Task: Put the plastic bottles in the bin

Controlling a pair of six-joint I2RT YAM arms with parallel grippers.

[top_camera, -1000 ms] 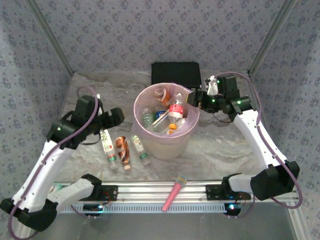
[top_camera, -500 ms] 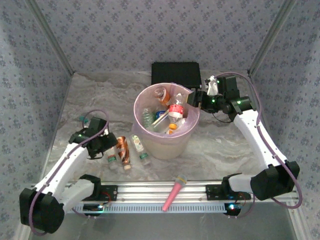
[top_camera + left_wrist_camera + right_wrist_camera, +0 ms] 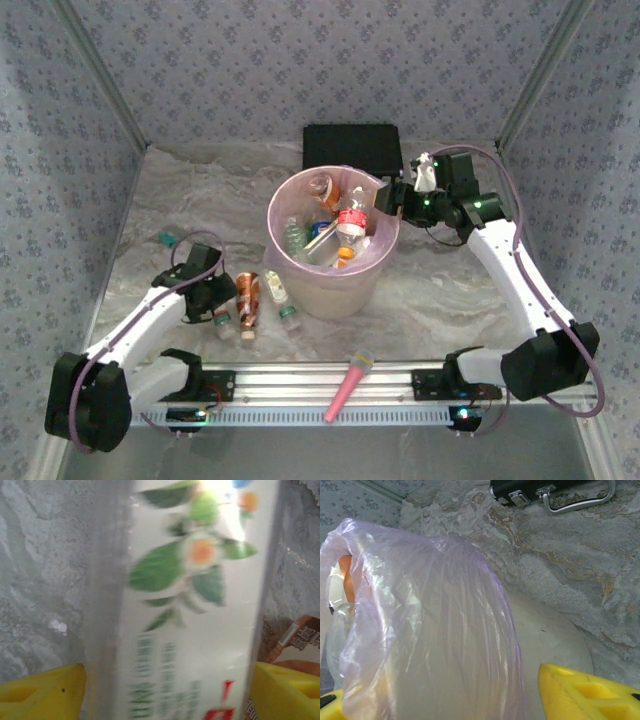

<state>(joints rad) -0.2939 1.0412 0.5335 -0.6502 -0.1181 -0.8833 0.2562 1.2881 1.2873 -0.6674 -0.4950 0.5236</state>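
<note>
Seeing from above the left gripper down on a white-labelled plastic bottle left of the round cream pink-lined bin, right gripper at its rim. At left wrist, yellow fingers flanking bottle; cannot tell whether clamped. At right wrist, jaws wide apart, empty.

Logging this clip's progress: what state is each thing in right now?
left gripper: jaws astride the leaf-label bottle; grip unclear
right gripper: jaws open at the bin rim
leaf-label bottle: lying flat, outside bin
brown bottle: lying flat, outside bin
clear bottle: lying flat, outside bin
bin: upright, several bottles inside
black box: closed
pink stick: lying flat
</note>
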